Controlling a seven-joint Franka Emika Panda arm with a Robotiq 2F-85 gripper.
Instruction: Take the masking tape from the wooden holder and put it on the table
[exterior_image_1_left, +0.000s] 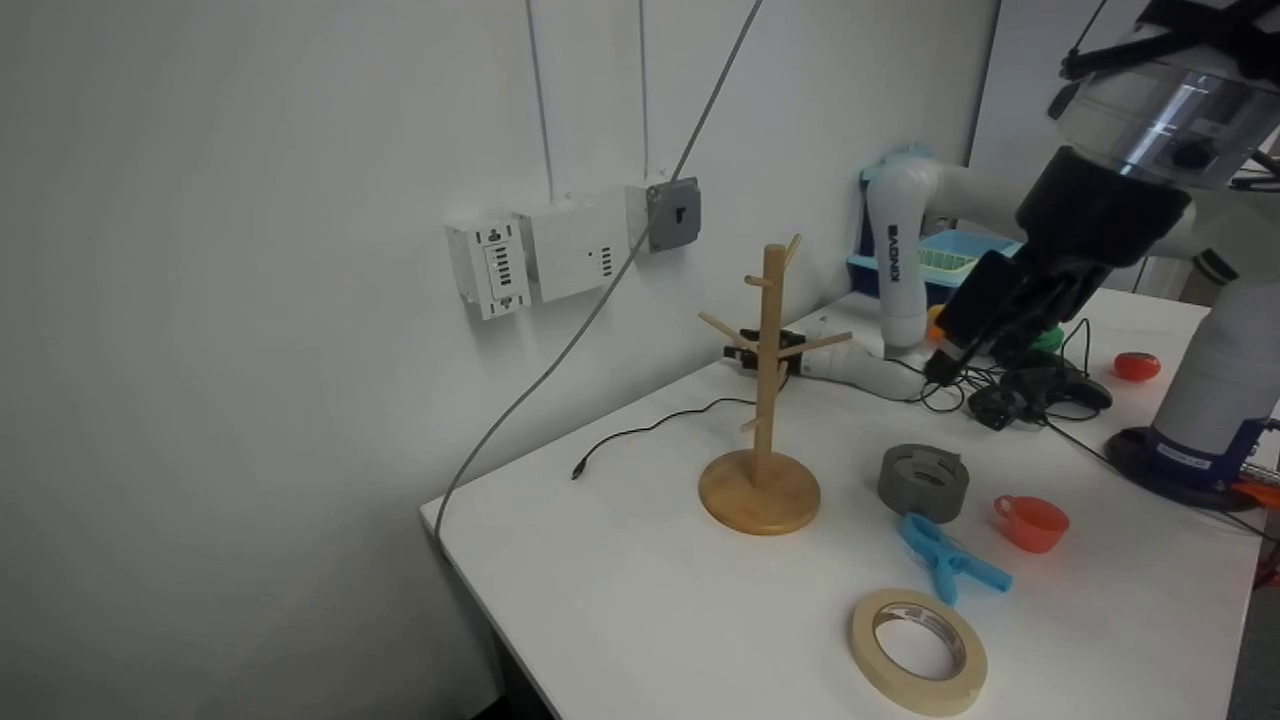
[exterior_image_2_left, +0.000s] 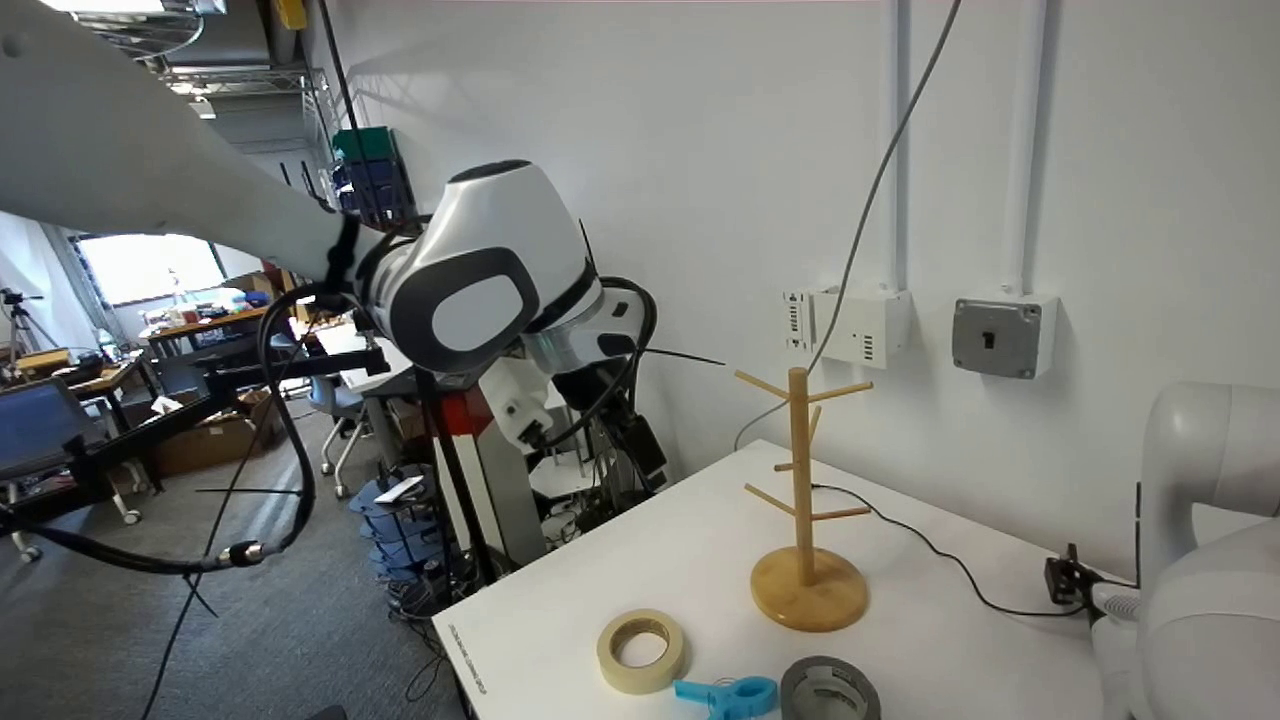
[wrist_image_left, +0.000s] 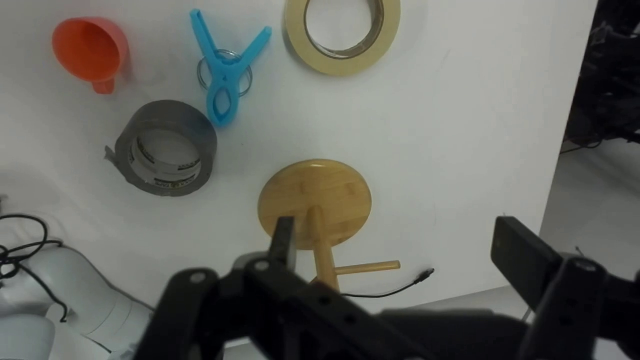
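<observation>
Along the bottom of the wrist view: gripper, black, jaws standing wide apart. Centre: wooden holder, upright, round base on the white table. Left of centre: grey tape roll. Upper left: blue clamp; orange cup. Top centre, partly cropped: masking tape, cream, lying flat on the table, apart from the holder.

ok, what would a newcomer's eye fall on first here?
Likely the wooden holder, upright on the white table and holding no tape. Then the masking tape, lying flat near the bright blue clamp. In the wrist view, the black fingers stand out, spread wide across the lower half.
</observation>
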